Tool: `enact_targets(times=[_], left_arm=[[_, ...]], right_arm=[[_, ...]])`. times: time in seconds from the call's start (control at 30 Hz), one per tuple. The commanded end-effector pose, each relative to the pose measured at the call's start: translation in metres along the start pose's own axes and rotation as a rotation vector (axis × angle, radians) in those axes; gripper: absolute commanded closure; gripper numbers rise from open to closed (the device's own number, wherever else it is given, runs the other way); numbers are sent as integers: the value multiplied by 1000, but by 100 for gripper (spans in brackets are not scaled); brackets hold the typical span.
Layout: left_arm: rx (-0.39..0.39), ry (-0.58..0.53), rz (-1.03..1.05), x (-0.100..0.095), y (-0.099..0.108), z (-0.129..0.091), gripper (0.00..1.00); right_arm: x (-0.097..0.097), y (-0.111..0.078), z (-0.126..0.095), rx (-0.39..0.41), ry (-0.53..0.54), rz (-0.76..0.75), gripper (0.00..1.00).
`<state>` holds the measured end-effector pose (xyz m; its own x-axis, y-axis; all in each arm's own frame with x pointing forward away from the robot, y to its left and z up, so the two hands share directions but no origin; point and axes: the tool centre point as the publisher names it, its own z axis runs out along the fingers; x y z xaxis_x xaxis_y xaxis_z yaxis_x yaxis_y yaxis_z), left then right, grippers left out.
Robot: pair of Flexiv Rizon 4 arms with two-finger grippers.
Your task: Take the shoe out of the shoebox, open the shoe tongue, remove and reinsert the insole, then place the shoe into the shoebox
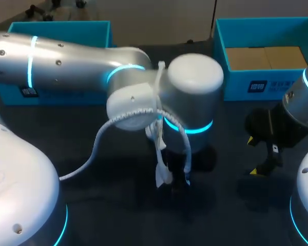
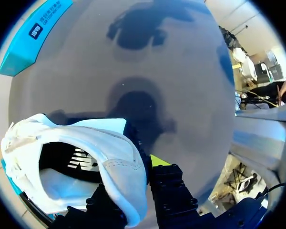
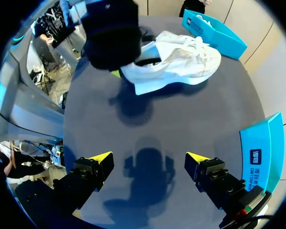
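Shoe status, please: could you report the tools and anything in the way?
Left tool shut on the shoe at its heel, over the table. Right tool open, empty, apart from it. Nothing between them.

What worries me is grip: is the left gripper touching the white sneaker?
Touching. Left wrist view: the left gripper pinches the white sneaker from both sides.

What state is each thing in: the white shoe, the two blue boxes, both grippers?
White lace-up shoe: out of both boxes, gripped at the heel.
Left gripper: shut on the shoe's heel.
Right gripper: open, empty.
Blue cardboard box on the right: open, brown cardboard inside, no shoe.
Blue cardboard box on the left: open, inside mostly hidden by the left arm.
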<state>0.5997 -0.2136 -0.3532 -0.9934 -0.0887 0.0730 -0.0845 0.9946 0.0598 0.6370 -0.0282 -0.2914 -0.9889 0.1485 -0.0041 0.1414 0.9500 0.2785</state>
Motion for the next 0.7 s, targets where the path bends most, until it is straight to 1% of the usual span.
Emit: enact_targets(times=[0.03,0.1,0.13,0.17,0.33,0.37,0.53,0.7], left_arm=[[19,9,12,-18,22,-42,100],[25,10,11,-24,26,-50,100],[32,21,25,-31,32,-58,100],[39,25,19,-35,34,-61,100],[32,19,45,-55,54,-84,100],[35,37,60,-62,59,-89,100],[35,39,51,-86,78,-109,100],[49,46,46,-115,100,-134,100]], right_arm=[[1,0,2,1,-2,0,0],[1,0,2,1,-2,0,0],[1,0,2,1,-2,0,0],[1,0,2,1,-2,0,0],[1,0,2,1,-2,0,0],[1,0,2,1,-2,0,0],[1,0,2,1,-2,0,0],[1,0,2,1,-2,0,0]])
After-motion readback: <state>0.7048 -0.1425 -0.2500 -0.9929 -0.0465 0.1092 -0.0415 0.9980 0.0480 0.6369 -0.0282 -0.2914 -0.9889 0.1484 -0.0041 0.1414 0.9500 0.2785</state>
